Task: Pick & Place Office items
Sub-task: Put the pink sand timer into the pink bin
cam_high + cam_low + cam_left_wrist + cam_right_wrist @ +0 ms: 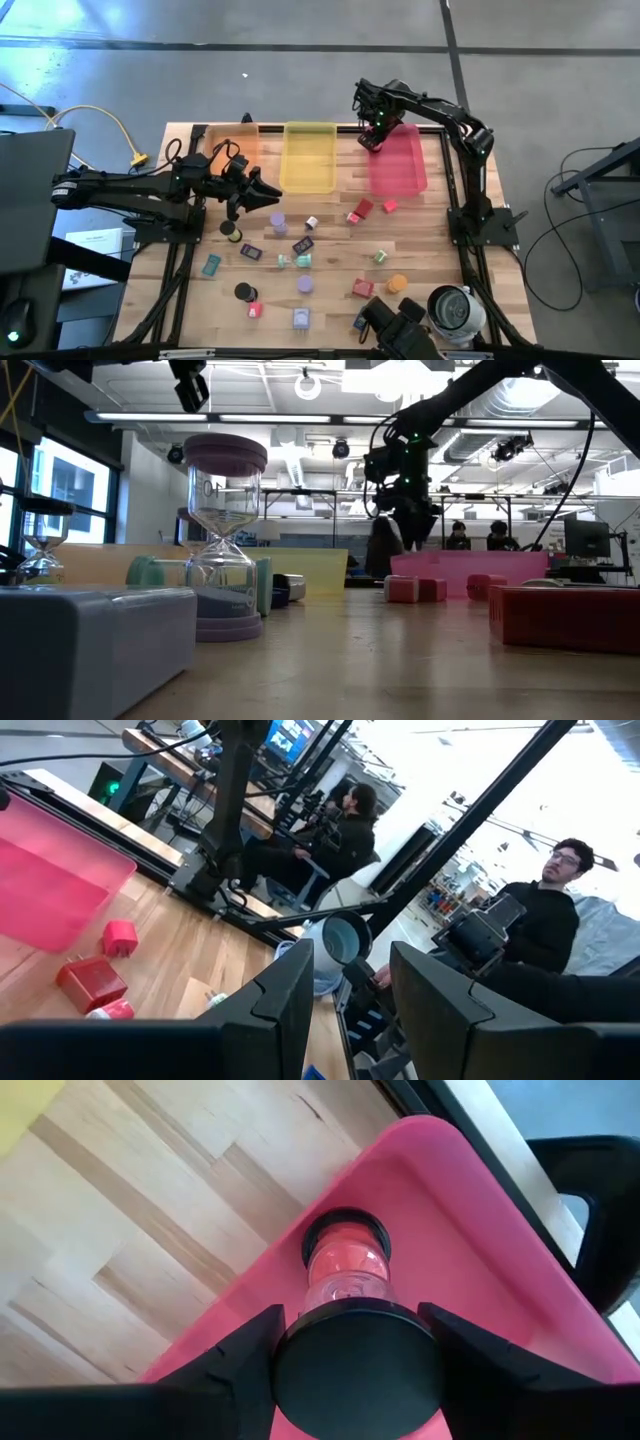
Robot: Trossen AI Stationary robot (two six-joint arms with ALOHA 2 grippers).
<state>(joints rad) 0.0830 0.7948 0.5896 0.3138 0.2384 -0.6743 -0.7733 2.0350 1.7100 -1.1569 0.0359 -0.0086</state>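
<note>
Currently the right hand (355, 1342) is gripping a black-capped red hourglass (345, 1265) over the pink tray (398, 160) at one o'clock; the left hand (262, 193) is hovering part-open, empty.

place: likely lab | cues: ceiling ducts (500, 400), monitors (585, 538), seated people (460, 536)

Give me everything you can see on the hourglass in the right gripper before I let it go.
The hourglass is a small sand timer with black round end caps and a clear glass body holding red sand. It sits between the right gripper's two dark fingers, seen end-on, one cap close to the camera and the other pointing down into the pink tray. It hangs over the tray's corner nearest the yellow tray. Whether its far cap touches the tray floor cannot be told.
</note>
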